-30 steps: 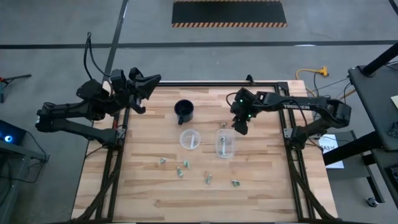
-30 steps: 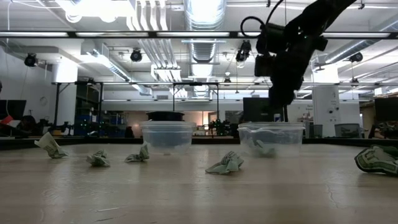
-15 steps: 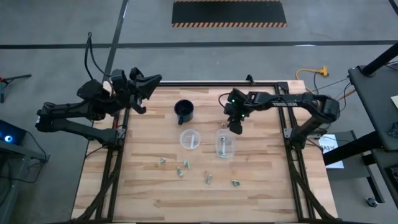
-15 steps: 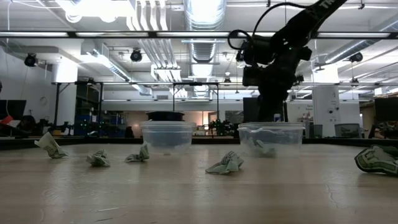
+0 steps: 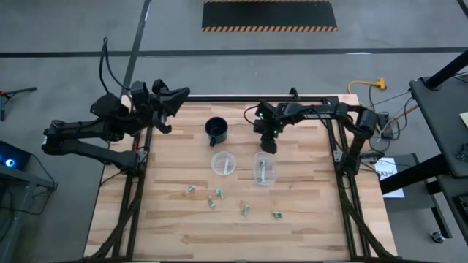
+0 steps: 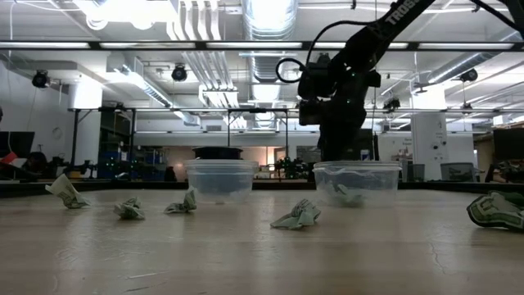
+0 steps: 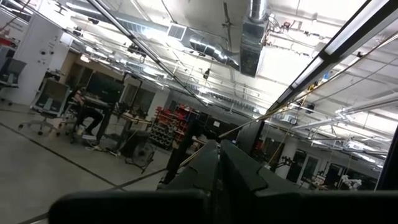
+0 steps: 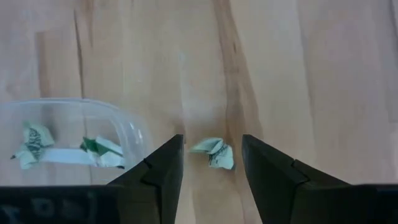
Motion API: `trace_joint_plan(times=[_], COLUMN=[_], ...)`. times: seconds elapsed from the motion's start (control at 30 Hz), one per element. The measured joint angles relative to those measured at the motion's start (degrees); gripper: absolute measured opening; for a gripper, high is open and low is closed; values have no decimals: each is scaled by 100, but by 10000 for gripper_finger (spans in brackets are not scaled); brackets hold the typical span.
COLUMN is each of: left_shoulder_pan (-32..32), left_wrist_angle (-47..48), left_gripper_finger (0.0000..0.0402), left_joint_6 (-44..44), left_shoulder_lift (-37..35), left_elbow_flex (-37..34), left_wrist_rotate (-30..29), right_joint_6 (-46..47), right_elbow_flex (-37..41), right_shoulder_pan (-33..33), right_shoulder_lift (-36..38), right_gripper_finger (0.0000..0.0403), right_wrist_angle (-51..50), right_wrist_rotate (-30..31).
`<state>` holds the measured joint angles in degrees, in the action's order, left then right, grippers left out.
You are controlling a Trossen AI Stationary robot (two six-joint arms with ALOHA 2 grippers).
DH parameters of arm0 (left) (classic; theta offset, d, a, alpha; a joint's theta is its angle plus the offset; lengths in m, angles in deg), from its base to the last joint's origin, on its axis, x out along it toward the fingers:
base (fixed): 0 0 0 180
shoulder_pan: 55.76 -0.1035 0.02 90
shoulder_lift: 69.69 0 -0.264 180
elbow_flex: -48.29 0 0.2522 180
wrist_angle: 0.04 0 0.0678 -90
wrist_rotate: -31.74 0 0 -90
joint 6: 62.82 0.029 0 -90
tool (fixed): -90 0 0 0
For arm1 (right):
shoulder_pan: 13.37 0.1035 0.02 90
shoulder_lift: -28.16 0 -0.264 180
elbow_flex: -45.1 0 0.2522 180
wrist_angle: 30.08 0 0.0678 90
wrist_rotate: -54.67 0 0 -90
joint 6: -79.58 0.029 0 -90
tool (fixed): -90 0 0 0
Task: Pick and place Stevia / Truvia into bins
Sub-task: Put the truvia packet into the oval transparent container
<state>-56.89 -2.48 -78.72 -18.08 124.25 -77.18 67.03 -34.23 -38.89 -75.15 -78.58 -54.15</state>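
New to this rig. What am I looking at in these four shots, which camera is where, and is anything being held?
It is a two-armed robot at a wooden table, sorting sweetener packets into cups.

The high view looks straight down. The low view sits at table height. The two wrist views ride on the arms, looking past their own fingers.

On the table: a black mug with a handle, two small clear plastic cups, and tiny crumpled green-and-white paper packets, five loose at the front and some inside the cups.

The right gripper is at work beside the right-hand cup. Its wrist view shows the fingers open, straddling one packet that lies on the wood between them, not yet gripped. The left gripper waits shut at the table's far left corner, empty.
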Motion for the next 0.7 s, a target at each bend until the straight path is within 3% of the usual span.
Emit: trace_joint_plan(times=[0.7], left_shoulder_pan=[0], left_wrist_angle=[6], left_gripper_finger=[2], left_joint_6=[15], left_shoulder_lift=[62], left_elbow_flex=[0], left_wrist_rotate=[1], right_joint_6=[-269], right_elbow_flex=[377], right_shoulder_pan=[-2], right_shoulder_lift=[40], right_gripper_finger=[146], right_wrist_angle=[68], right_wrist_rotate=[-47])
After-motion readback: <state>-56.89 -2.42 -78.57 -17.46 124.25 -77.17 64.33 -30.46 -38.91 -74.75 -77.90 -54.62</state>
